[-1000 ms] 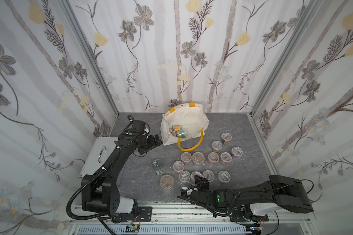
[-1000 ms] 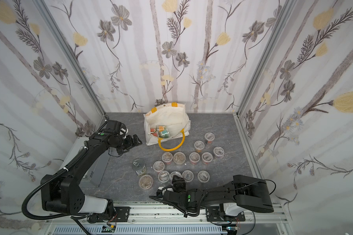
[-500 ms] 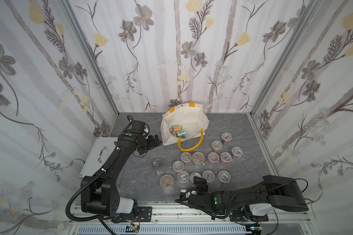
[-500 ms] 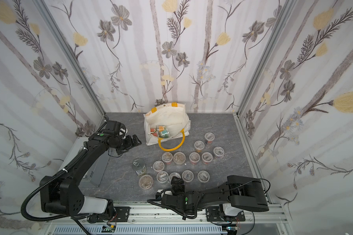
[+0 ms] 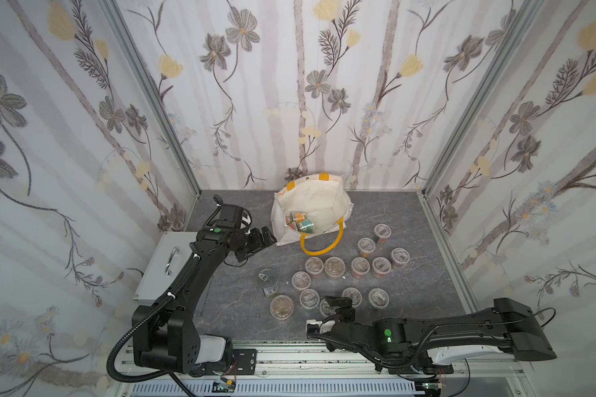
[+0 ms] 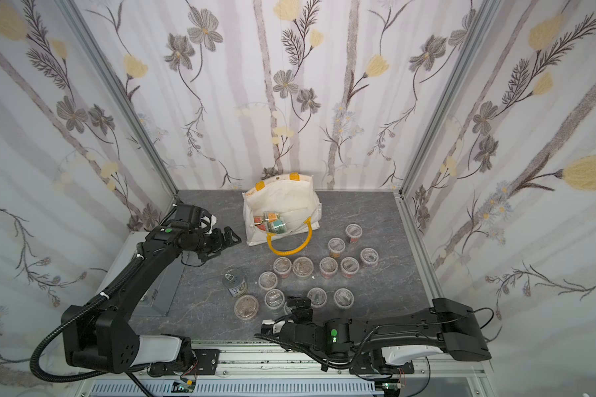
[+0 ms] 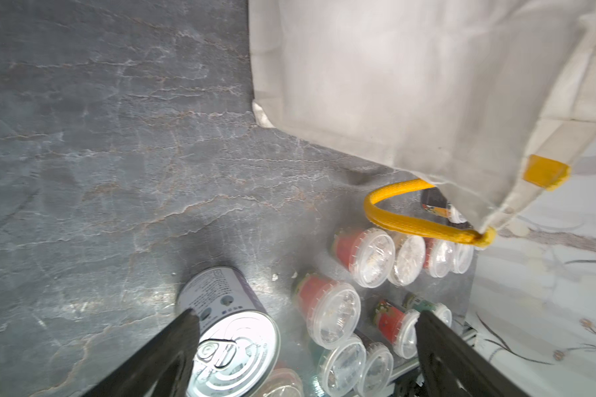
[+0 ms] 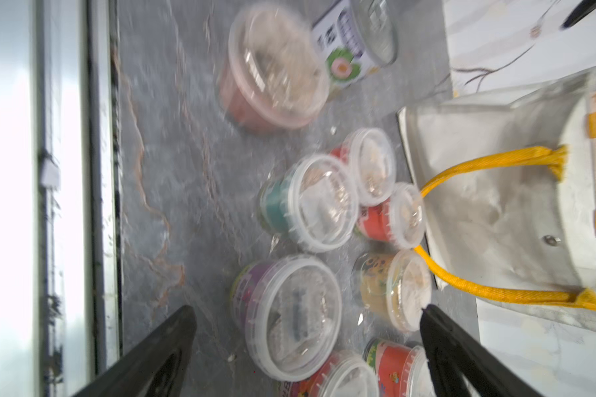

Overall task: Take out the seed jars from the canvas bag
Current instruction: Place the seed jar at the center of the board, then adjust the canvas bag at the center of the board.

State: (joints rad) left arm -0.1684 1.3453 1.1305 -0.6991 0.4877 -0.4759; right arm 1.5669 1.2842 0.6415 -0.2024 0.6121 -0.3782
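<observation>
Bag: we see the cream-white canvas bag with yellow handles [image 5: 319,201] standing open near the back wall, so its inside is reachable.
Jars out: small clear-lidded plastic seed jars [image 5: 334,266] cluster on the grey stone-pattern tabletop [image 5: 410,213].
Jars left: a few [image 5: 301,222] lie inside the bag.
Left gripper [image 5: 268,238]: jaws apart, empty, beside the bag's corner.
Right gripper [image 5: 338,301]: jaws apart, empty, over the front jars.

Silver tin can [image 7: 227,330], seed jars [image 7: 327,309], canvas bag [image 7: 427,86] on table [image 7: 100,154]

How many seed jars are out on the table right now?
13 seed jars: three right of the canvas bag's handle, four in a row before it, six nearer the front, one of them half under the right claw. More sit inside the bag.
</observation>
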